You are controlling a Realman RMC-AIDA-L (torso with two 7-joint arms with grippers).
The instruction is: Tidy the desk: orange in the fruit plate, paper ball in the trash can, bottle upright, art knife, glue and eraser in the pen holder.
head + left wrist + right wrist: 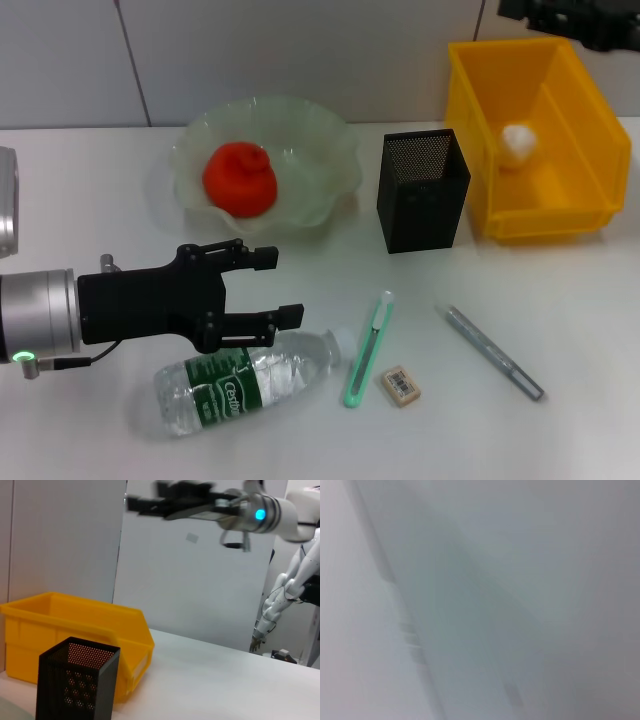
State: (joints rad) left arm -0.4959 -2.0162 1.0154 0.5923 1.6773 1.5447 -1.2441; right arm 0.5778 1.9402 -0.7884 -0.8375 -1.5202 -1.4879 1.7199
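Note:
The bottle (250, 380) lies on its side on the desk (560, 300) near the front. My left gripper (282, 287) hangs open just above and behind it, touching nothing. The orange (240, 178) sits in the fruit plate (330, 140). The paper ball (518, 143) lies inside the trash can (580, 215). Between plate and can stands the pen holder (422, 195). The art knife (368, 348), eraser (400, 385) and glue (494, 352) lie flat in front of it. My right gripper (520, 12) is raised above the trash can, also seen in the left wrist view (145, 500).
A pale wall runs right behind the desk. In the left wrist view the pen holder (77, 685) stands close in front of the trash can (75, 620). The right wrist view shows only a grey blur.

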